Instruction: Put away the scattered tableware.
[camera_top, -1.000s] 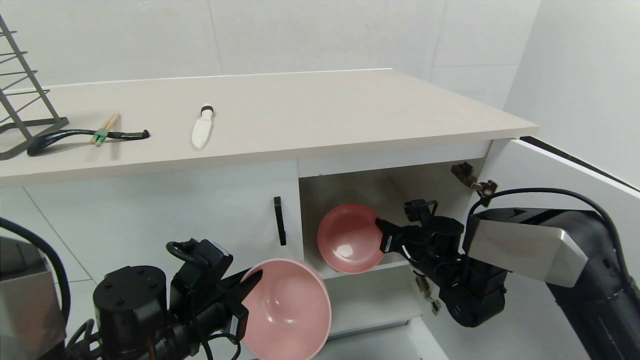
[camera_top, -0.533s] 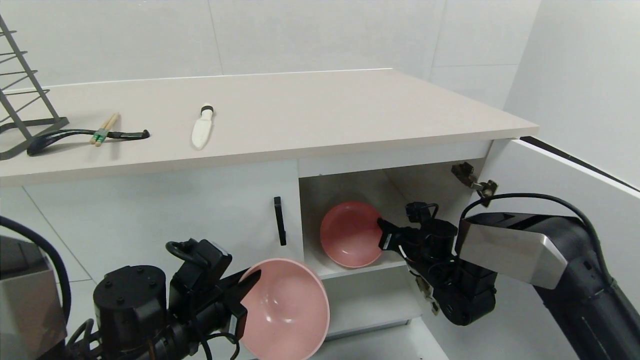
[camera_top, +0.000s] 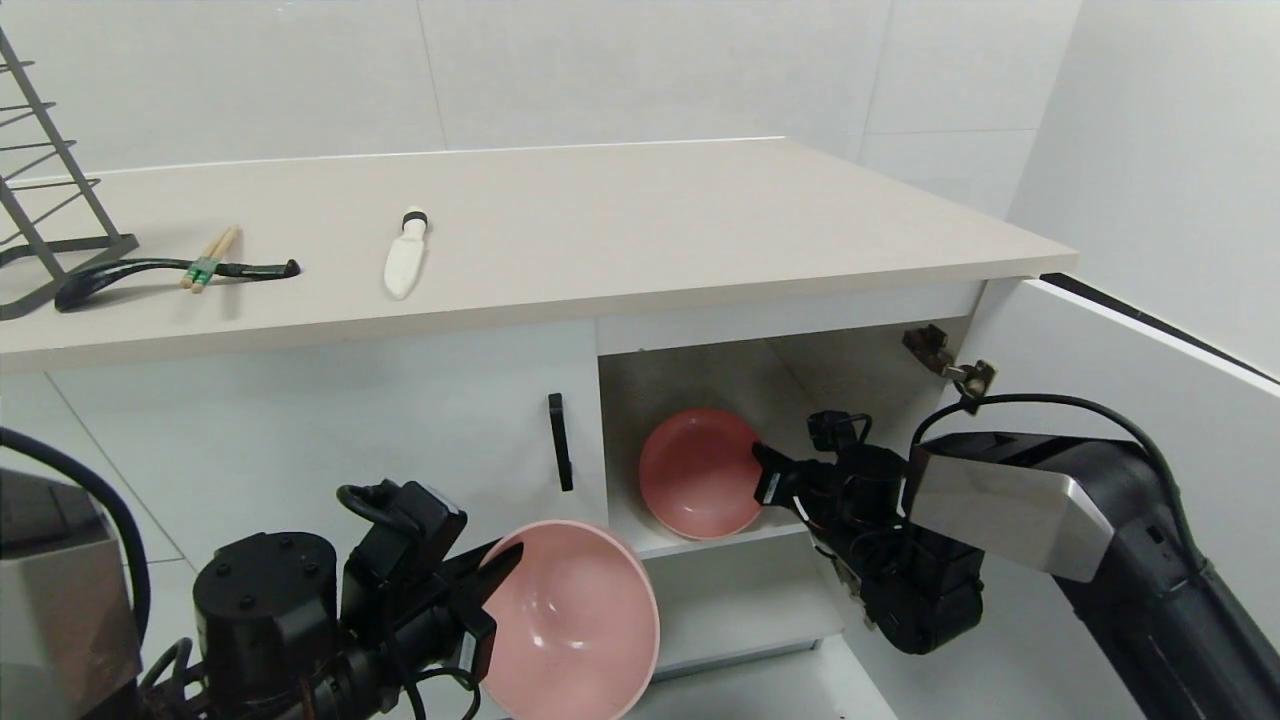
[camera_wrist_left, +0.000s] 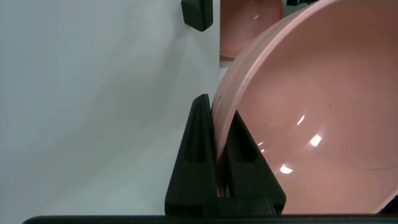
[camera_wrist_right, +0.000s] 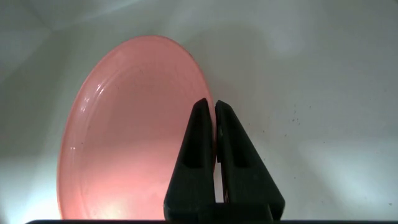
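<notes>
My right gripper (camera_top: 762, 470) (camera_wrist_right: 215, 107) is shut on the rim of a pink plate (camera_top: 698, 472) (camera_wrist_right: 134, 134), holding it tilted inside the open cupboard (camera_top: 700, 380), just above the upper shelf (camera_top: 720, 535). My left gripper (camera_top: 497, 572) (camera_wrist_left: 216, 118) is shut on the rim of a pink bowl (camera_top: 578, 622) (camera_wrist_left: 311, 118), held low in front of the closed left door (camera_top: 320, 440). On the countertop (camera_top: 640, 210) lie a white knife (camera_top: 404, 254), a pair of chopsticks (camera_top: 208, 259) and a black ladle (camera_top: 150, 270).
A grey wire rack (camera_top: 45, 190) stands at the counter's far left. The cupboard's right door (camera_top: 1130, 370) hangs open beside my right arm. A black handle (camera_top: 558, 441) is on the closed door. A lower shelf (camera_top: 740, 610) sits under the plate.
My right gripper has carried the pink plate a little deeper into the cupboard and lower toward the shelf. The left gripper and its bowl have barely moved.
</notes>
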